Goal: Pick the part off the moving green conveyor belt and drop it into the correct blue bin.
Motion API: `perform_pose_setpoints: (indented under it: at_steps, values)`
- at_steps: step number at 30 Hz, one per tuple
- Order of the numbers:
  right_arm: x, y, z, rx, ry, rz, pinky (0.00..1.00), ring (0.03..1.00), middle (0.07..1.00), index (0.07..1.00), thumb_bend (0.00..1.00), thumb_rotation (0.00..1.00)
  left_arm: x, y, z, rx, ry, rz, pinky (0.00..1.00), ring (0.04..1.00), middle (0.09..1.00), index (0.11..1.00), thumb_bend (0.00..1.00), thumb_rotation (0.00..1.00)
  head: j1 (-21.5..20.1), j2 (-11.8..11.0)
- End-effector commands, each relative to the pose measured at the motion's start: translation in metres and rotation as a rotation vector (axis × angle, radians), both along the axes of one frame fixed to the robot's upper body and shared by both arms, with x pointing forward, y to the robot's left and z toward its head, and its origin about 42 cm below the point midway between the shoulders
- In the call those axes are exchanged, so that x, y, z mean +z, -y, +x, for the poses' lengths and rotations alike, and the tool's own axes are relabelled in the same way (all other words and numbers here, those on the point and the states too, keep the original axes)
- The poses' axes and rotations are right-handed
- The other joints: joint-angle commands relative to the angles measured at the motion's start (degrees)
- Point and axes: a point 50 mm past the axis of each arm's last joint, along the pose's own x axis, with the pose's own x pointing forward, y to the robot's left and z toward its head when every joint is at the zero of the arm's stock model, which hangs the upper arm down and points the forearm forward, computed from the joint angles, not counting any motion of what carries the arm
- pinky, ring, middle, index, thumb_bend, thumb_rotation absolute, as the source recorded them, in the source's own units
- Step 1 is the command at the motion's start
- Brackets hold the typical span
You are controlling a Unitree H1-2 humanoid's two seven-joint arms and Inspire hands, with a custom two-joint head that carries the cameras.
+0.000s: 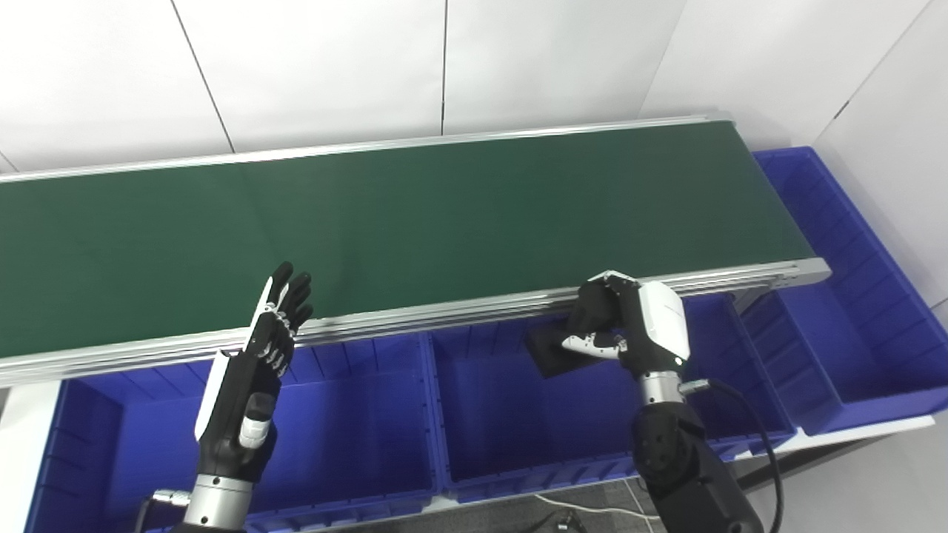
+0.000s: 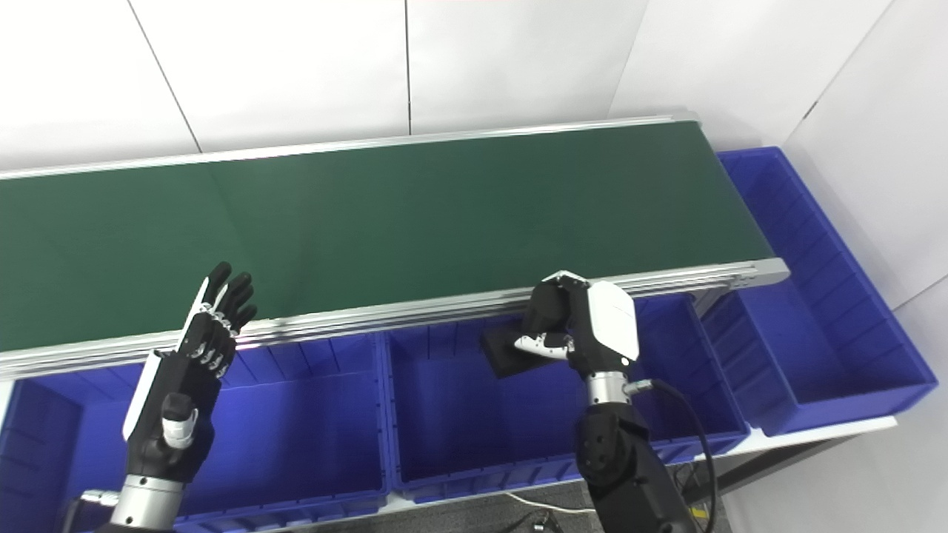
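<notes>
right hand point(image 1: 629, 326): clamped on the flat black part point(image 1: 552, 354), above the middle blue bin point(image 1: 518, 444)
left hand point(image 1: 255, 363): empty, fingers spread

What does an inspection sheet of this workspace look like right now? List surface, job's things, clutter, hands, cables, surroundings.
Surface: green conveyor belt with aluminium side rails; nothing seen lying on it.
Job's things: flat black part held above the middle blue bin; left blue bin and end blue bin show no contents.
Clutter: nothing seen.
Hands: right hand shut on the part, near the belt's front rail; left hand open, fingers up, holding nothing.
Cables: black cable loops from the right wrist; a pale cable lies on the floor below.
Surroundings: white panelled walls behind and to the right.
</notes>
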Motion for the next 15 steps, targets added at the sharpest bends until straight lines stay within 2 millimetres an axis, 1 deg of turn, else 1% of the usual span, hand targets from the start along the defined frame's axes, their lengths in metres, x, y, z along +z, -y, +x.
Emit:
perform_pose_setpoints:
  at_steps: [1,3,8,11,15]
  values:
    - [-0.013,-0.012,-0.005,0.056,-0.060,-0.018,0.28,0.369,0.442,0.532,0.51,0.00,0.014,0.002,0.003,-0.005,0.054,-0.003,0.96,0.983,0.965,1.000,0.96,0.98,0.0,0.1]
    - [-0.016,-0.015,-0.007,0.079,-0.063,-0.034,0.29,0.370,0.447,0.532,0.51,0.00,0.014,0.003,0.002,-0.003,0.055,-0.004,0.96,0.980,0.967,1.000,0.97,0.98,0.1,0.2]
    - [-0.021,-0.020,-0.012,0.151,-0.114,-0.087,0.28,0.367,0.442,0.533,0.51,0.00,0.014,0.005,0.003,-0.002,0.058,-0.012,0.95,0.976,0.966,1.000,0.96,0.98,0.4,0.3]
    - [-0.022,-0.019,-0.014,0.212,-0.130,-0.113,0.29,0.368,0.452,0.539,0.51,0.00,0.013,0.006,0.003,-0.001,0.058,-0.014,0.95,0.972,0.967,1.000,0.96,0.98,0.6,0.2]
    - [-0.020,-0.018,-0.019,0.298,-0.167,-0.128,0.33,0.398,0.481,0.524,0.52,0.00,0.013,0.007,0.004,0.000,0.059,-0.025,0.95,0.970,0.959,1.000,0.95,0.97,0.6,0.1]
